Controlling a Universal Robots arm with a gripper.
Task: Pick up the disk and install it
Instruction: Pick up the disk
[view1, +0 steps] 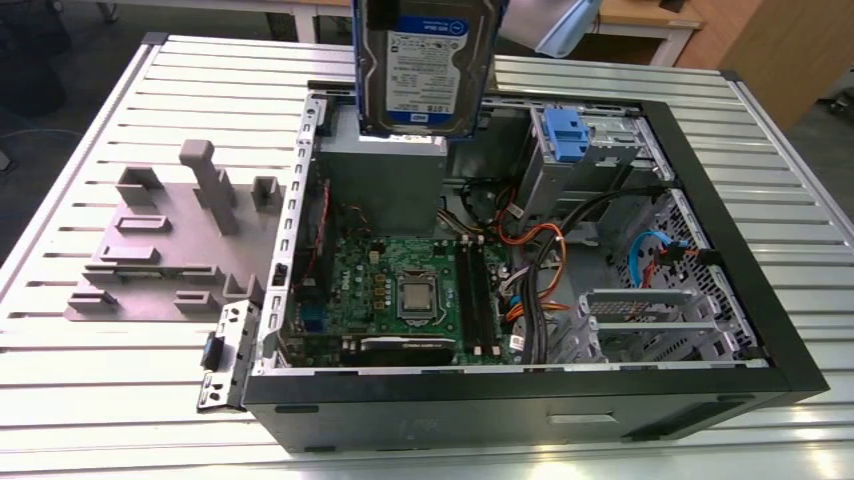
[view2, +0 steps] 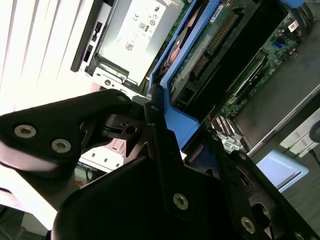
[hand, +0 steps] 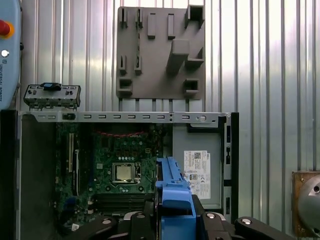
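The disk (view1: 424, 65), a silver drive with a white-and-blue label in a blue carrier frame, hangs upright in the air above the rear of the open computer case (view1: 747, 300), over the grey power-supply box (view1: 387, 170). In the second wrist view my gripper (view2: 167, 122) holds the blue edge of the disk (view2: 177, 122), and the drive's green circuit board faces down toward the case. In the first wrist view the disk (hand: 172, 192) stands edge-on between the black fingers (hand: 212, 222) of the gripper (hand: 175, 220), above the motherboard (hand: 120, 165).
A metal drive bay with a blue latch (view1: 567, 135) stands at the case's rear, toward the exterior view's right. Cables (view1: 547, 260) cross the middle of the case. A grey fixture plate (view1: 174, 240) with upright blocks lies on the ribbed table on the exterior view's left.
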